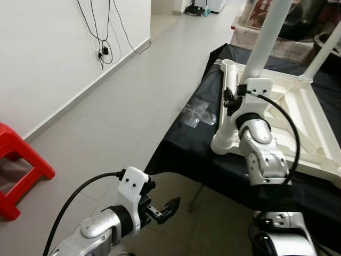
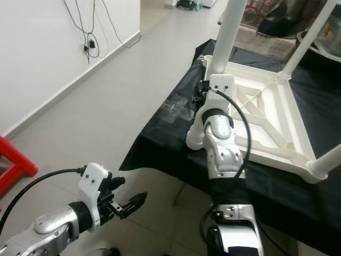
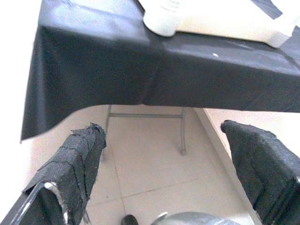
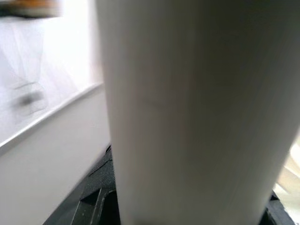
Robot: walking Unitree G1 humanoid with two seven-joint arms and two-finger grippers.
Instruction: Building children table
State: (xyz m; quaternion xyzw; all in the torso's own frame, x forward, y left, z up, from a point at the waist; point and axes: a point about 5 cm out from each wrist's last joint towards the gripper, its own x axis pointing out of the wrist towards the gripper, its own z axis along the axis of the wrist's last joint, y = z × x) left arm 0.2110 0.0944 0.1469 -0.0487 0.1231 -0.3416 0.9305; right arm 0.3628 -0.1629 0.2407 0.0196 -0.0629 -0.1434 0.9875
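Your white tabletop (image 1: 298,114) is lying upside down on the black cloth (image 1: 181,154) covering the work table, with legs sticking up. The right gripper (image 1: 230,98) is up against the near-left leg (image 1: 266,37), which fills its wrist cam, so you can't tell if it's actually clamped. Left gripper (image 1: 162,209) hangs low over the floor tiles (image 1: 117,117), fingers (image 3: 77,161) spread and holding nothing.

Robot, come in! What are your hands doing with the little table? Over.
Right gripper at white table leg. Left gripper open, idle, below black cloth. Upturned table partly obstructed.
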